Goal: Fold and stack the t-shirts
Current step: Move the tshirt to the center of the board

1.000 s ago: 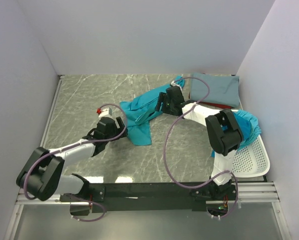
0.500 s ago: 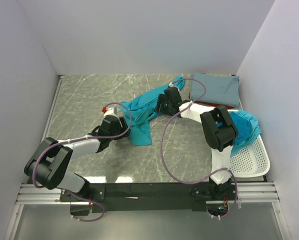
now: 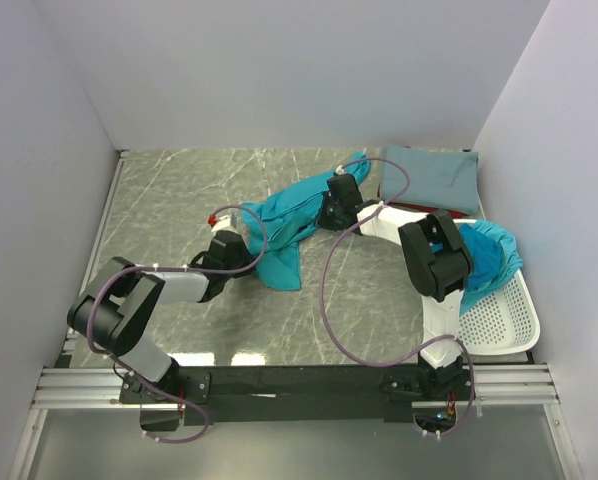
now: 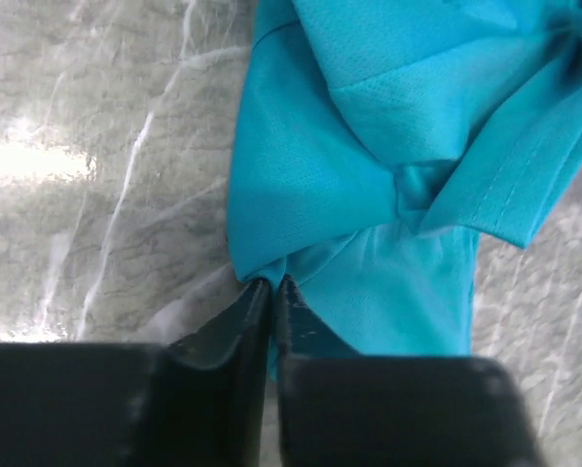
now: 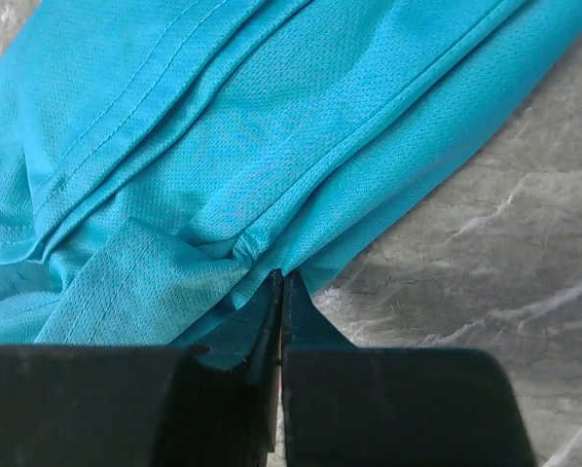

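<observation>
- Left claw [image 4: 272, 288] pinched the teal t-shirt [image 4: 369, 136] by its edge, at the very tips: cloth could slip out.
- Right claw [image 5: 279, 280], pinching a fold, might drag extra layers.

A grey, white-veined tabletop [image 3: 179, 190] lies beneath the left pincer [image 3: 251, 255] and the right pincer [image 3: 329, 215], glossy with light patches toward its near edge. A white perforated basket [image 3: 504, 320] sits well right of the right pincer, by the near edge.
</observation>
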`<action>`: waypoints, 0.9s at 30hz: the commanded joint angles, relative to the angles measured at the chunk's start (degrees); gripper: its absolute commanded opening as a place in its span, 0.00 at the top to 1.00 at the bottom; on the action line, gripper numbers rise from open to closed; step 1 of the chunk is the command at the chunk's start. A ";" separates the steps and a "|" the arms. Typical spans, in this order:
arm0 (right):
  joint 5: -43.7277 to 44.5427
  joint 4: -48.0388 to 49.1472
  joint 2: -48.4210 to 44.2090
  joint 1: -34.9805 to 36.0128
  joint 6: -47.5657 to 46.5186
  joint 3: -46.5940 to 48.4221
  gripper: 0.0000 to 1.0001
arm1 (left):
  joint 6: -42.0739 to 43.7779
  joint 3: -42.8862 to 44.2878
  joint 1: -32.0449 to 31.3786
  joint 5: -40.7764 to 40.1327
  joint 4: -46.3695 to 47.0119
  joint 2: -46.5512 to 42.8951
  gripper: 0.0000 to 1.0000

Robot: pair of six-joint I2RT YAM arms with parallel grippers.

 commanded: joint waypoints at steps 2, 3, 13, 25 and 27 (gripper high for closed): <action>0.49 1.19 -1.89 -0.42 -1.35 2.47 1.00 | 0.55 2.50 -0.30 -3.84 -0.42 -1.26 1.00; 0.93 0.84 -2.69 -0.42 -1.61 2.38 1.00 | 1.08 2.94 -0.30 -4.98 -1.49 -2.14 1.00; 8.57 -2.85 -22.54 0.01 -4.60 -3.50 1.00 | 8.81 8.13 -0.47 -30.73 -20.82 -24.72 1.00; 18.52 -6.81 -30.06 -0.42 -8.55 4.39 0.99 | 15.23 10.06 0.66 -28.73 -22.51 -33.38 1.00; 16.68 -6.29 -25.74 -1.38 -8.82 9.04 0.93 | 15.67 11.99 2.85 -24.62 -19.52 -29.15 0.99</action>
